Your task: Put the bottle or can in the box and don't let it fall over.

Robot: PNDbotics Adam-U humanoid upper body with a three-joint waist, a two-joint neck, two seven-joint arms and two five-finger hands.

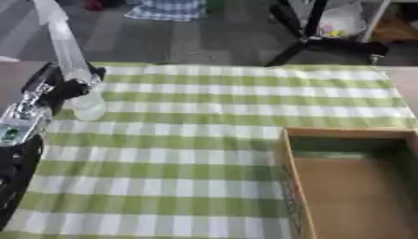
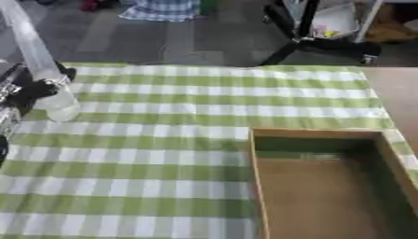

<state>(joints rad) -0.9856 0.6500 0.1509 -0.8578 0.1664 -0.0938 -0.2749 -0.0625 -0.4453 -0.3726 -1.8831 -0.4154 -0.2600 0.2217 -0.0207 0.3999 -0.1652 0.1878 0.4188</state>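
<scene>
**Bottle held at the far left, box waiting at right**

At the cloth's left edge, the left hand point(image 1: 69, 88) curls round a tall clear bottle point(image 1: 69, 56), tilted slightly. It should carry upright across to the wooden box point(image 1: 351, 182), lowering straight down. Its forearm reaches up from the lower left.

Between your left hand point(image 1: 65, 88), its fingers curled round the tall clear bottle point(image 1: 69, 56) at the desk's point(image 1: 204, 149) left edge, and the wooden box point(image 2: 326, 186) at the near right lies only flat checked cloth point(image 1: 188, 121). The box stands open-topped; its left wall point(image 1: 287, 182) and far wall point(image 2: 314, 134) rise across any low approach.
</scene>
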